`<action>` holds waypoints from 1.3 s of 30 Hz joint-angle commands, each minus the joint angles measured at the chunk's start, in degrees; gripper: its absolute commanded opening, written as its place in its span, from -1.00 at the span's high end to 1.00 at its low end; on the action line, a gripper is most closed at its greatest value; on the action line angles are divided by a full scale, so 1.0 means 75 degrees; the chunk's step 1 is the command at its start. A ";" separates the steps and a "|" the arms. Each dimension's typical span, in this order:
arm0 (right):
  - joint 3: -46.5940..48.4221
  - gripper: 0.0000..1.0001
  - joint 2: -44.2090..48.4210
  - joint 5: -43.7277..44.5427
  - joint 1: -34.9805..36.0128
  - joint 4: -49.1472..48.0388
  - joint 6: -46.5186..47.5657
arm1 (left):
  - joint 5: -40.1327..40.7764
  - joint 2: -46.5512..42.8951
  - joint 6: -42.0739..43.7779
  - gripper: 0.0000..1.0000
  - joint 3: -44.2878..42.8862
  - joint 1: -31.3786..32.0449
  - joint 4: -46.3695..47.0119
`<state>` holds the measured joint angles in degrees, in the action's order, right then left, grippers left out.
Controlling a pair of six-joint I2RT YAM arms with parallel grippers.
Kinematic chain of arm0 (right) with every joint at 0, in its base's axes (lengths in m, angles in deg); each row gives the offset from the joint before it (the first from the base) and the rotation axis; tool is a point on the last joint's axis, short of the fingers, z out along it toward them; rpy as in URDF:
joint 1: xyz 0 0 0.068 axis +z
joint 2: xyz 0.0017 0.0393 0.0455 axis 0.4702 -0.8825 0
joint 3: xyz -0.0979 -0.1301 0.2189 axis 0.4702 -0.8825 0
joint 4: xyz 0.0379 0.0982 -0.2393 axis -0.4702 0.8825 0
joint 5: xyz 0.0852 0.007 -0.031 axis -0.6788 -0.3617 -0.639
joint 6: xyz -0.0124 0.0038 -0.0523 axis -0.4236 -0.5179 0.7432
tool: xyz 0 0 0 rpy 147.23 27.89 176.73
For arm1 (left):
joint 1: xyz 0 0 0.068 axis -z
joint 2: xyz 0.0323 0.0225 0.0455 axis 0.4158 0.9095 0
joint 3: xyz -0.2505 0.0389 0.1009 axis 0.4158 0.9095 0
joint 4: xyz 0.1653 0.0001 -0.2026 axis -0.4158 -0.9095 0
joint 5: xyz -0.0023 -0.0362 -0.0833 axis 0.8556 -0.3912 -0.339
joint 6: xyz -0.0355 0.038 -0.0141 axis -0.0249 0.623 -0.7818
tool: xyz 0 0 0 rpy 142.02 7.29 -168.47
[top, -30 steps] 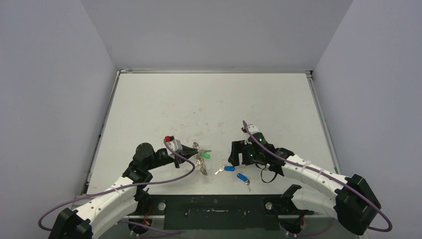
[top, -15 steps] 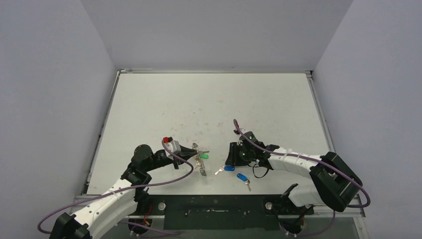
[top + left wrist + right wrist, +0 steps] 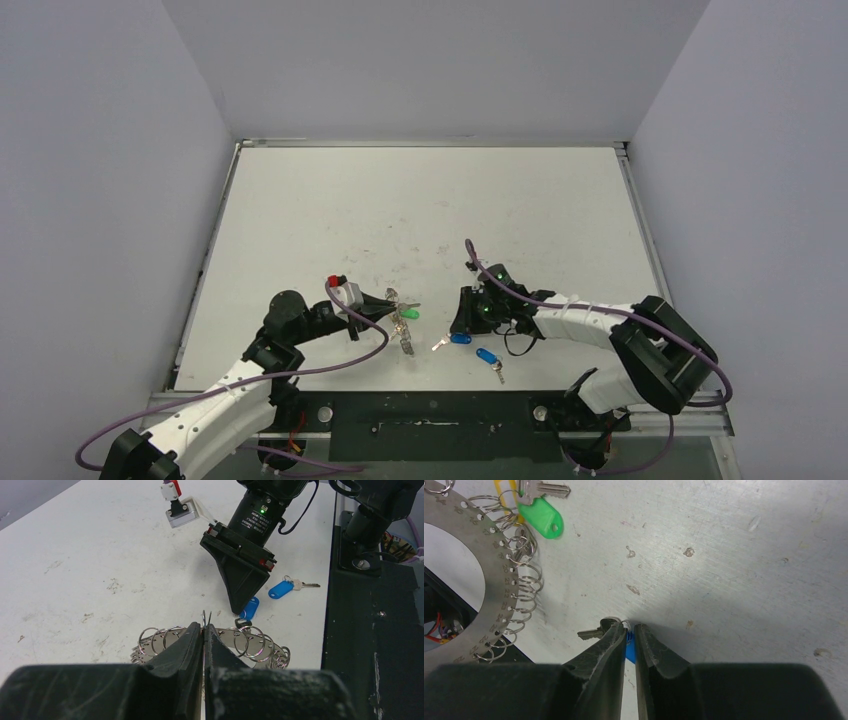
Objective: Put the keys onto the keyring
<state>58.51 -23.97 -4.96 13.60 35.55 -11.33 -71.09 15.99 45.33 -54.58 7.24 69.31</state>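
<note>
The keyring (image 3: 406,330), a wide silver ring edged with wire loops, is held up over the table's near middle. My left gripper (image 3: 390,303) is shut on one of its loops (image 3: 206,619). A green-tagged key (image 3: 541,515) hangs on the ring (image 3: 498,585), with a bit of yellow tag (image 3: 504,489) beside it. My right gripper (image 3: 630,630) points down at the table, its jaws closed to a narrow slit with a blue tag (image 3: 630,650) between them. That key's silver blade (image 3: 589,632) sticks out to the left. A second blue-tagged key (image 3: 487,357) lies loose nearer the front edge.
The black front rail (image 3: 430,415) with the arm bases runs just in front of the loose blue key. A white box with a red button (image 3: 343,289) rides on the left wrist. Grey walls enclose the table on three sides.
My right gripper has come down over the blue-tagged key by the keyring and closed its jaws from wide open onto the tag. The left gripper and the keyring stayed put.
</note>
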 commanded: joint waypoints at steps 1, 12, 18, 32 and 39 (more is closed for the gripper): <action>0.0138 0.71 -0.0161 -0.0240 -0.0034 -0.0502 -0.0098 | 0.0028 -0.0097 -0.0028 1.00 0.0013 0.0024 0.0299; 0.0345 1.00 0.0177 -0.0331 -0.0034 -0.0129 0.0131 | 0.0028 -0.0125 -0.0028 1.00 0.0000 0.0024 0.0299; 0.0939 1.00 0.0716 -0.0105 -0.0034 0.1049 0.1055 | 0.0127 -0.0136 -0.0305 1.00 -0.0017 0.0024 0.0296; 0.2376 1.00 0.1429 -0.1368 0.0015 0.1725 0.3213 | 0.0174 -0.0063 -0.0647 1.00 0.0089 0.0021 0.0535; 0.2976 1.00 0.0845 -0.2101 0.0395 0.1687 0.3729 | 0.0047 0.0005 -0.0695 1.00 0.0171 0.0024 0.0870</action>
<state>76.74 -15.41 -16.45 14.21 48.86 12.32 -70.18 16.05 41.00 -53.42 7.24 69.72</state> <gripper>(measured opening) 0.025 0.010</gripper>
